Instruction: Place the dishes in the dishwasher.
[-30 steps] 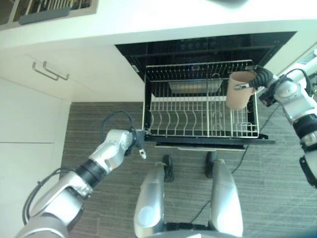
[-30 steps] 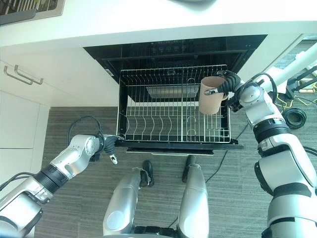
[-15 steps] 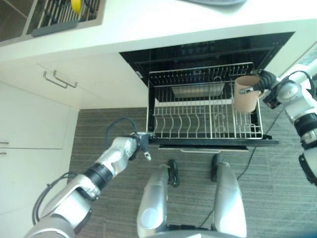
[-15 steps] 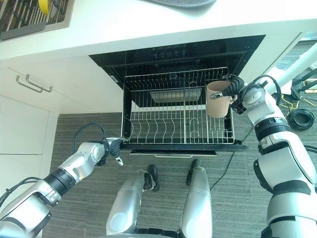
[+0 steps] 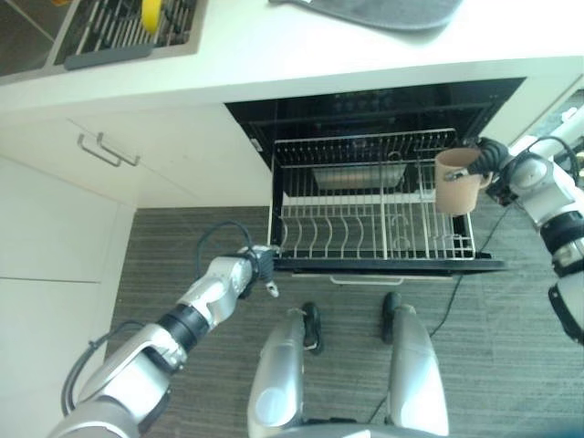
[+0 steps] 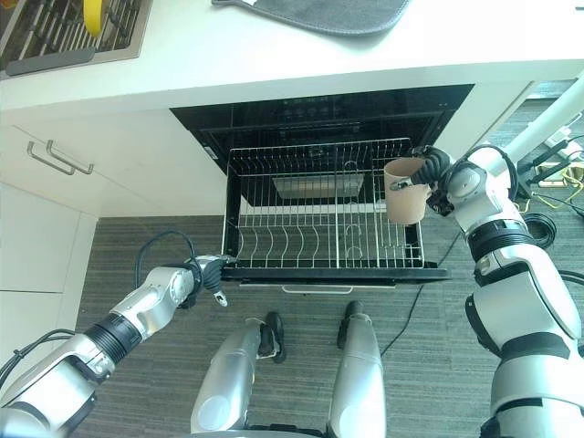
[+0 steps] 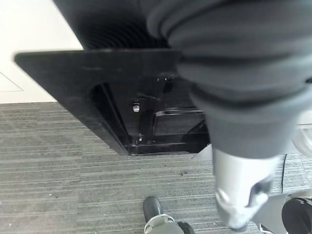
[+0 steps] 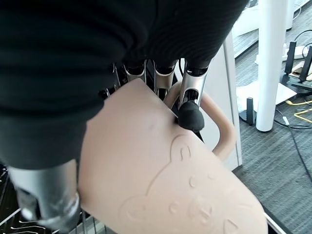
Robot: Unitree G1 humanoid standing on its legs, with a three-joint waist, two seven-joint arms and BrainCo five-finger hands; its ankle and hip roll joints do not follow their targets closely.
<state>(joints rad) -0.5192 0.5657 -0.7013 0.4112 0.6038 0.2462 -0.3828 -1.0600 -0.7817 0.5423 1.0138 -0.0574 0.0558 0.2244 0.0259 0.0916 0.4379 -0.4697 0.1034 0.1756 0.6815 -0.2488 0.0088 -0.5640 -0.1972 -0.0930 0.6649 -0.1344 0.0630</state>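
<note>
The right hand [image 6: 436, 167] holds a beige mug [image 6: 404, 190], its fingers [image 8: 191, 105] curled round the mug body beside the handle, with the thumb on the opposite side of the wall. The mug is upright, its open mouth facing up, and hangs from the hand just over the right rear corner of the dishwasher rack [image 6: 324, 219]. Whether the mug base touches the rack wire cannot be told. The right wrist view shows a bear outline embossed on the mug wall below the fingers.

The wire rack is pulled out of the dishwasher [image 6: 319, 108] over the open floor, and extends from the right hand toward the robot's left. A metal tray [image 5: 351, 175] lies at the back of the rack, to the left of the mug and apart from it.

The left hand [image 5: 262, 265] is at the front left corner of the pulled-out drawer, low and well apart from the mug. In the left wrist view one finger [image 7: 239, 195] points straight down past the dark edge of the drawer; the state of the rest of the hand cannot be told.

Beyond both hands, above the dishwasher, the white counter [image 6: 274, 55] carries a grey mat [image 6: 310, 14].
</note>
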